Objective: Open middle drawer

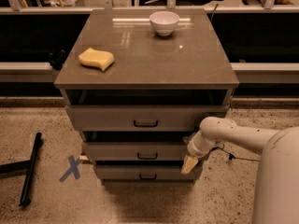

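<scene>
The middle drawer [135, 151] is a grey-beige shallow drawer with a small black bar handle [147, 156], second of three in the cabinet. It does not stand out past the top drawer [140, 117] above it. The lowest drawer [140, 173] sits below. My gripper [189, 164] hangs from the white arm [233, 136] that reaches in from the right. It is at the right end of the middle drawer's front, well to the right of the handle, with its tan fingertips pointing down over the lowest drawer's right end.
The cabinet top [187, 64] holds a white bowl [164, 22] at the back and a yellow sponge [96, 59] at the left. A black bar [29, 171] and a blue tape X [71, 168] lie on the speckled floor to the left. A ledge runs behind.
</scene>
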Controlling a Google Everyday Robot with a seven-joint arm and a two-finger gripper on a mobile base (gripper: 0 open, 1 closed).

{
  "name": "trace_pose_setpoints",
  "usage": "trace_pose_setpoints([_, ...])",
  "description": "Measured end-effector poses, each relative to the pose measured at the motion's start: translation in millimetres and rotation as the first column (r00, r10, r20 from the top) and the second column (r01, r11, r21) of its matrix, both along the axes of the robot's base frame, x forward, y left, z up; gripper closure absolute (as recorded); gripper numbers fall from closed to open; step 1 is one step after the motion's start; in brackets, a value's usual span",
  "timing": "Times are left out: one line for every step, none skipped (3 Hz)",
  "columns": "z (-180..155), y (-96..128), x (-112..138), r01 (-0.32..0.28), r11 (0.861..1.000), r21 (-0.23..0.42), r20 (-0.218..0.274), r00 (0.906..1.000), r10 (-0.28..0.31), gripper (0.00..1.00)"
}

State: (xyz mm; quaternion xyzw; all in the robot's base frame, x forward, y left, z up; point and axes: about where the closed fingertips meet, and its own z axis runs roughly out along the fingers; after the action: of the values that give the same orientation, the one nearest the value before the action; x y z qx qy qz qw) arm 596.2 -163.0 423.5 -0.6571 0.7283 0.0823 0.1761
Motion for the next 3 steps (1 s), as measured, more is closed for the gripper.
trace_pose_setpoints([-4.6, 4.6, -13.6, -0.014, 1.0, -0.002, -0.015, 0.9998, 0.014, 0.41])
trace_pose_setpoints([4.1, 1.7, -29.0, -0.014, 1.0, 0.0, -0.002, 0.9999, 0.014, 0.63])
trace_pose_setpoints([7.1, 1.7, -28.9, -0.014, 1.0, 0.0, -0.002, 0.9999, 0.014, 0.86])
